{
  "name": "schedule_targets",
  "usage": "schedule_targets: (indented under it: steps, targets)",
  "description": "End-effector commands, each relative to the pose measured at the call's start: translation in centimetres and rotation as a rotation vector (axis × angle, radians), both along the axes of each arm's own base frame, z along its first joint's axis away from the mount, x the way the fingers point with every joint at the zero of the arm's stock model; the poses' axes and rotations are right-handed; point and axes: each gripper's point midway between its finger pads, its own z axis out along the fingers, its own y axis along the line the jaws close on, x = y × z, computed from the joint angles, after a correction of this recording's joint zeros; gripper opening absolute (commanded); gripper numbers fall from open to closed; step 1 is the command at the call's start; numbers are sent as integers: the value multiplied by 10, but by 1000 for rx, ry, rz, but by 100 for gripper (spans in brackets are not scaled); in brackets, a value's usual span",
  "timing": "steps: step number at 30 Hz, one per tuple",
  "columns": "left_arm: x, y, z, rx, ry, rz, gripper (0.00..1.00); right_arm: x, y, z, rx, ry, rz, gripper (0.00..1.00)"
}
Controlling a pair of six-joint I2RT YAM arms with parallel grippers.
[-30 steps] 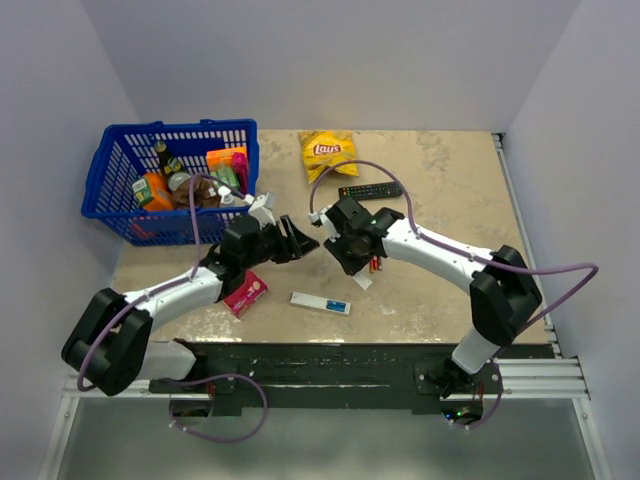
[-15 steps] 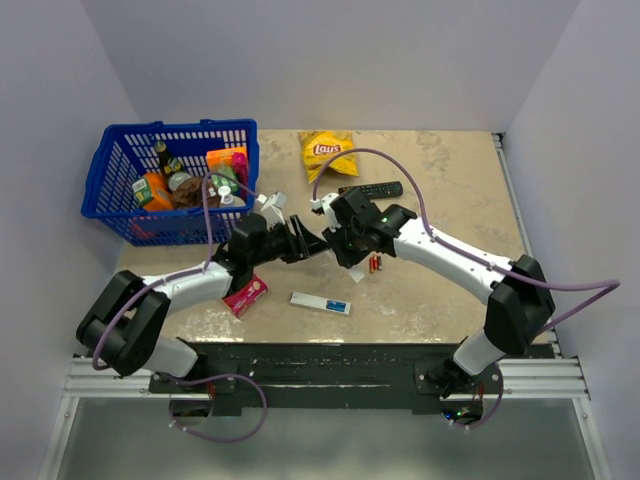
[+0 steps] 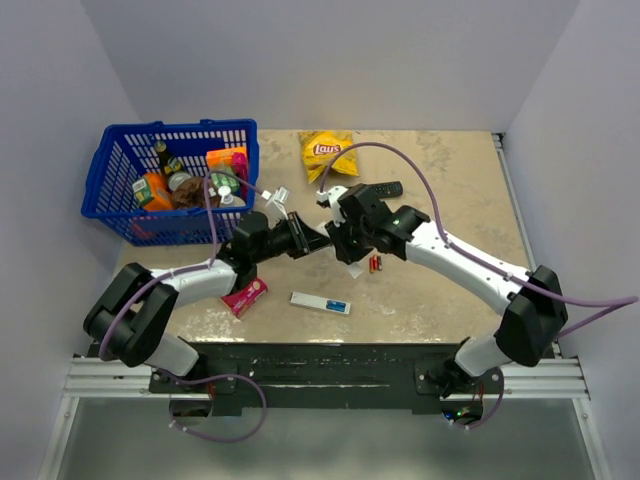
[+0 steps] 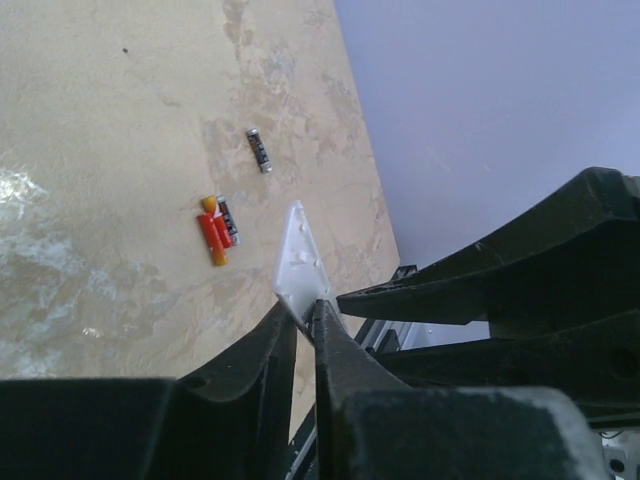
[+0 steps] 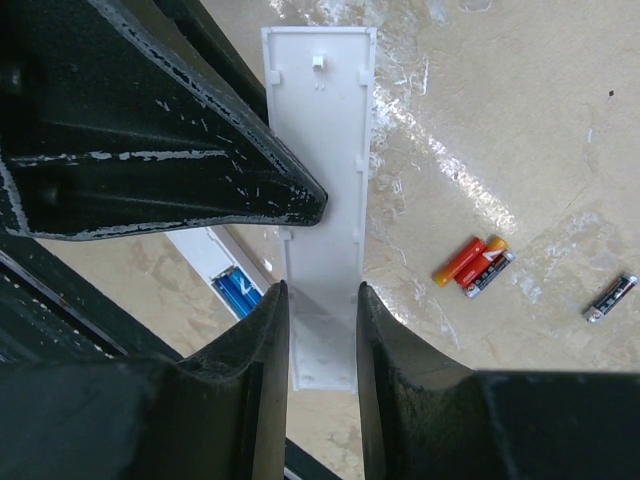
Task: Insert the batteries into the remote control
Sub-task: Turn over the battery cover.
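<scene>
A: Grippers, quick status?

B: Both closed on one thing. My left gripper [image 4: 305, 308] pinches the white back strip [image 5: 320, 130] at one long edge, flat faces btwn the fingers. My right gripper [image 5: 320, 295] clamps the strip's end across its width, a finger on each long edge. Strip's held off the table [image 3: 460, 170], abt mid-table, where my two arms meet.

A: Remote control?

B: Remote control [image 3: 318, 302] lies flat near the table's front edge, roughly parallel to it, just below my grippers in the top view. Back's open, and blue batteries [image 5: 237, 290] sit in the bay.

A: Other cells?

B: Red/orange batteries [image 5: 465, 260], two, side by side & touching, on the table just right of my right gripper. A small dark piece [image 5: 612, 297] lies apart from them.

A: Room to move?

B: Bare table runs from those batteries to the right edge & fwd to the front edge. Left side's tighter: pink box [image 3: 245, 293] sits by my left forearm, and the blue basket [image 3: 180, 127] takes the far-left corner. Black remote [image 3: 370, 189] lies just beyond my right wrist, chips bag [image 3: 328, 150] near the back wall. In the left wrist view a table edge against the wall shows just past the strip.
</scene>
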Motion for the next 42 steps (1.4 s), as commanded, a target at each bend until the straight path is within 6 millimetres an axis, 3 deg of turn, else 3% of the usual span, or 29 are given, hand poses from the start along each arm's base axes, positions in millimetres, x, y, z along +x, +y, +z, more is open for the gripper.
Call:
schedule_targets:
  steps: [1, 6, 9, 11, 14, 15, 17, 18, 19, 21, 22, 26, 29, 35, 42]
  targets:
    - [2, -7, 38, -89, -103, -21, 12, 2, 10, 23, 106, -45, -11, 12]
    - [-3, -4, 49, -107, -161, -23, 1, 2, 10, 38, 151, -73, -29, 26]
    - [-7, 0, 55, -98, -224, -39, 0, 3, 1, 54, 203, -68, -32, 38]
    - [-10, 4, 67, -96, -294, -53, 0, -1, -4, 72, 287, -56, 0, 49]
    - [-18, 9, 87, -92, -428, -80, 0, -4, -9, 93, 397, -63, 56, 57]
    - [-20, 11, 93, -92, -458, -86, 0, -17, -6, 107, 475, -54, 128, 59]
    - [-31, 13, 113, -112, -574, -121, 0, -20, -6, 117, 548, -84, 176, 59]
    - [-35, 13, 120, -122, -616, -135, 0, -32, -4, 128, 603, -91, 241, 60]
    - [-46, 13, 132, -151, -687, -179, 0, -39, -3, 125, 631, -75, 279, 60]
    - [-58, 13, 148, -182, -777, -224, 0, -42, 0, 138, 695, -108, 339, 60]
    - [-70, 13, 160, -213, -851, -275, 0, -54, 3, 140, 742, -70, 400, 60]
    - [-97, 13, 189, -281, -1017, -388, 0, -71, 5, 160, 858, -44, 560, 63]
    - [-111, 13, 203, -297, -1125, -464, 0, -92, 3, 169, 905, 1, 706, 68]
    - [-135, 15, 228, -315, -1251, -600, 0, -109, 2, 182, 949, 60, 869, 72]
    - [-138, 11, 240, -253, -1358, -704, 0, -122, 1, 198, 970, 57, 975, 72]
